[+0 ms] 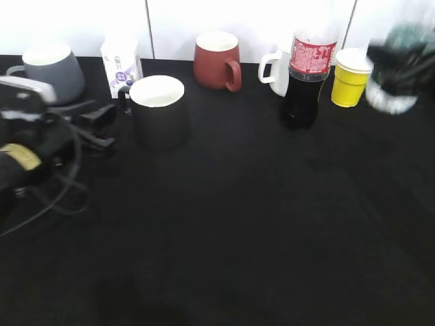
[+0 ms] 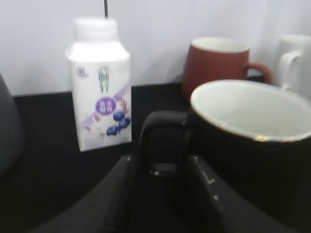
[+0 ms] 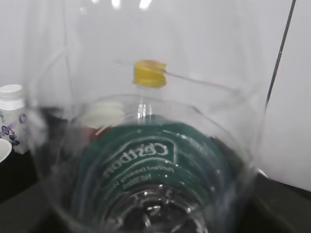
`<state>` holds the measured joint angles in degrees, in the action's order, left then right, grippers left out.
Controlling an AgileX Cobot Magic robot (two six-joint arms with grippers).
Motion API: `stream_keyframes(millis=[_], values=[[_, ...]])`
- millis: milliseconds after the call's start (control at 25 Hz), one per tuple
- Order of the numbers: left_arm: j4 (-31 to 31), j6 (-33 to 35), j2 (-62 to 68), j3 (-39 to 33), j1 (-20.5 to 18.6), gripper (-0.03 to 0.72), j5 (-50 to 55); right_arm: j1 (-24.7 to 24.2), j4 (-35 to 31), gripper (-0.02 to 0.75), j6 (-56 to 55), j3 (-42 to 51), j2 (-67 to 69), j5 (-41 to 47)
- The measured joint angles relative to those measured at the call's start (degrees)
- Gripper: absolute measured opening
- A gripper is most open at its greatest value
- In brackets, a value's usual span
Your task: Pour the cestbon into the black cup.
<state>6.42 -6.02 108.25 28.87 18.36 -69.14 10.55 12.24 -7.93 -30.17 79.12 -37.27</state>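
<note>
The black cup (image 1: 160, 115) with a white inside stands at the back left, its handle turned to the left. In the left wrist view it (image 2: 248, 145) fills the right side. My left gripper (image 1: 109, 125) is open, and its two fingers (image 2: 160, 170) reach to either side of the cup's handle. The cestbon (image 1: 394, 68), a clear bottle with a green label, is blurred and held in the air at the far right by my right gripper (image 1: 408, 64). The right wrist view looks through the bottle (image 3: 146, 160) from its side; the fingers are hidden there.
Along the back wall stand a grey mug (image 1: 51, 68), a white milk carton (image 1: 121, 66), a red-brown mug (image 1: 216, 61), a white mug (image 1: 275, 71), a cola bottle (image 1: 306, 78) and a yellow cup (image 1: 350, 78). The black table stretches forward.
</note>
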Motion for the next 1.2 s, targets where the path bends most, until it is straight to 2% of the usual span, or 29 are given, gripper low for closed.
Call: stream_keyframes(millis=[120, 200, 280, 400, 480, 600, 800, 880, 960, 1000, 1080, 1200], values=[[1.65, -0.06, -6.84, -1.83, 0.00, 0.281, -0.05, 0.00, -6.18, 0.493, 5.63, 0.00, 9.53, -4.11], [5.65, -0.06, -10.58, -1.83, 0.00, 0.281, -0.11, 0.00, -7.24, 0.493, 6.41, -0.02, 17.42, -12.47], [6.91, -0.06, -14.13, -1.89, 0.00, 0.281, 0.00, 0.00, -8.63, 0.493, 6.63, -0.06, 24.50, -20.65], [7.35, -0.06, -18.03, -1.89, 0.00, 0.281, 1.58, 0.00, -9.31, 0.493, 6.69, -0.12, 30.03, -24.73], [8.49, -0.06, -18.57, -1.89, 0.00, 0.281, 2.44, 0.00, -9.31, 0.493, 6.69, -0.12, 30.16, -24.87], [9.80, -0.06, -19.51, -1.89, 0.00, 0.281, 4.39, 0.00, -10.72, 0.605, 6.69, -0.12, 27.73, -19.14], [9.95, -0.06, -19.56, -1.89, 0.00, 0.281, 10.70, 0.00, -11.69, 0.617, 5.76, 7.15, 20.99, -16.45], [9.95, -1.80, -20.60, -1.89, 0.00, 0.281, 18.05, 0.00, -11.80, 0.613, 5.76, 11.07, 17.67, -15.84], [9.95, -6.16, -23.11, -1.89, 0.00, 0.281, 27.43, 0.00, -11.80, 0.601, 4.89, 12.11, 12.22, -8.32], [9.95, -8.14, -24.90, -1.71, 0.00, 0.281, 32.47, 0.00, -11.80, 0.597, 4.62, 11.43, 8.63, 0.01], [9.95, -13.08, -29.41, 1.51, 0.47, 0.281, 49.24, 0.00, -11.80, 0.596, 4.49, 7.55, 2.07, 17.00], [7.19, -13.95, -38.69, 7.48, 5.68, 0.281, 73.27, 0.00, -12.24, 0.596, 4.45, -1.51, -7.54, 38.65]])
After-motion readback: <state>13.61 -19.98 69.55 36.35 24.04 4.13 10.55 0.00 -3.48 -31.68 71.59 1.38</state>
